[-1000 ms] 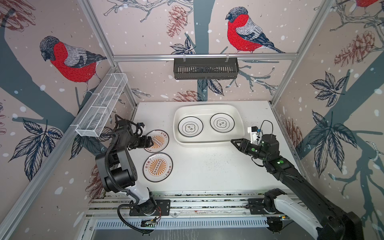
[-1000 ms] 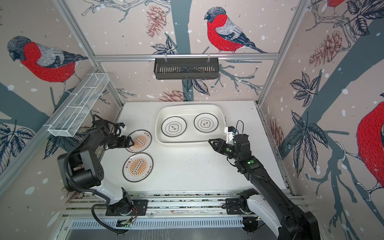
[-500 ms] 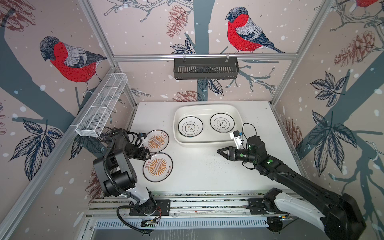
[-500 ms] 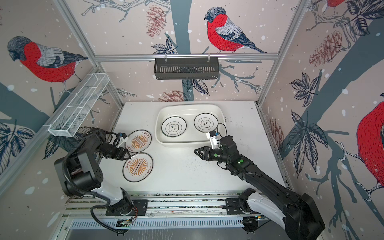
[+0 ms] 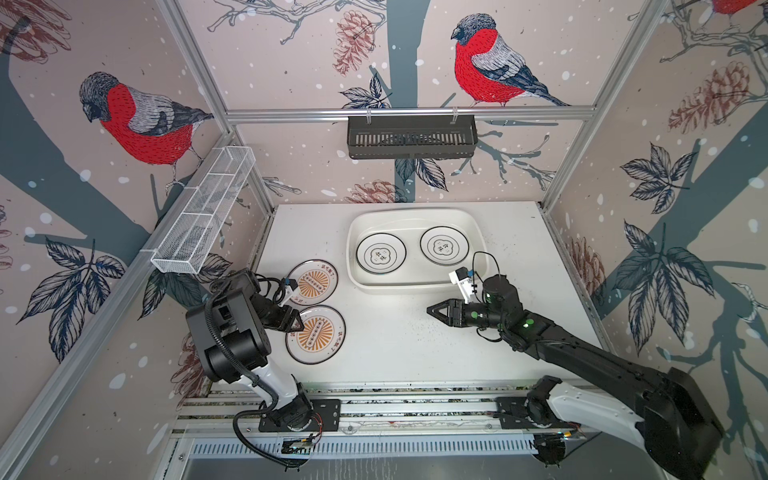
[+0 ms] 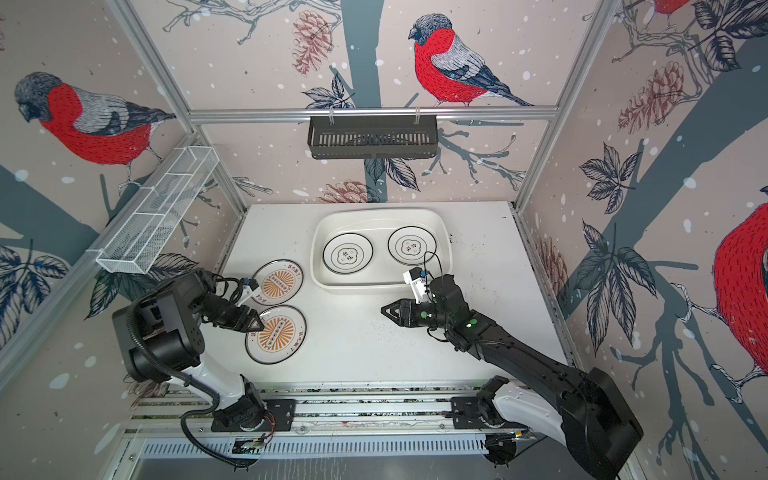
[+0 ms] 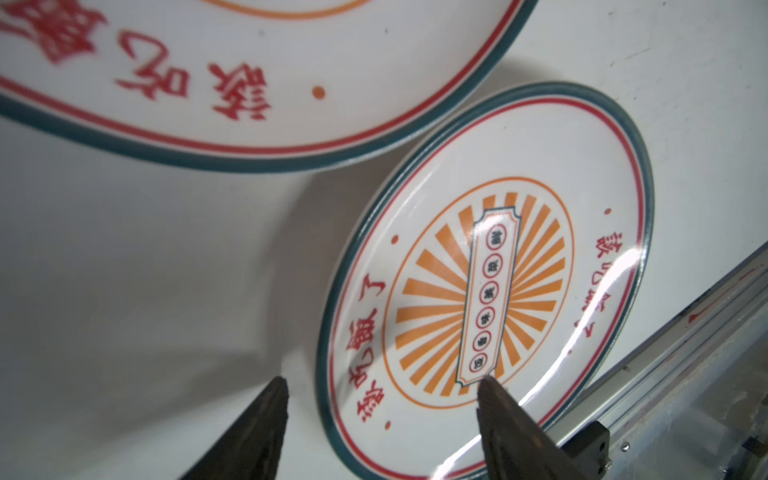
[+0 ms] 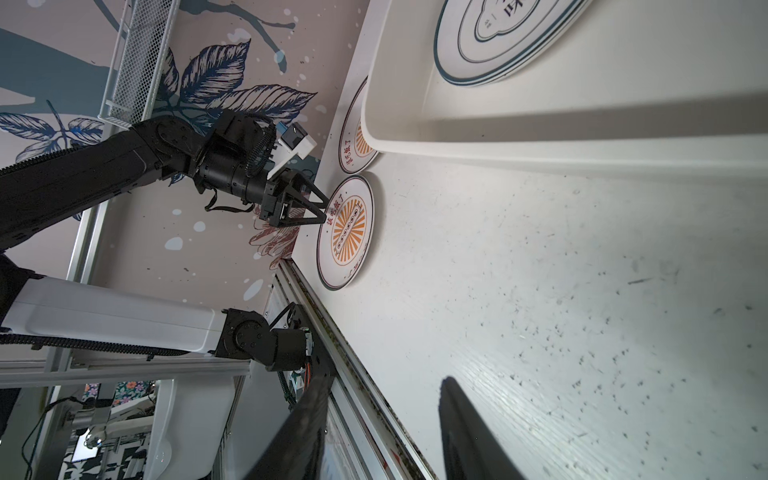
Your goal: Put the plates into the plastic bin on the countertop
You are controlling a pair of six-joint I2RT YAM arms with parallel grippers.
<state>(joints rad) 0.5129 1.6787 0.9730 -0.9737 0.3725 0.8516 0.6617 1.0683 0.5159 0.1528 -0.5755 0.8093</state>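
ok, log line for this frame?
left gripper: open, straddling near sunburst plate rim | right gripper: open, empty, above countertop | plastic bin: two quatrefoil plates | far sunburst plate: on countertop

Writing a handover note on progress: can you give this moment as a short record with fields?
in plastic bin: left quatrefoil plate, right quatrefoil plate, both flat
on countertop: far sunburst plate, near sunburst plate
left gripper: open, straddling the near sunburst plate's rim, not yet closed on it
right gripper: open, empty, above bare countertop
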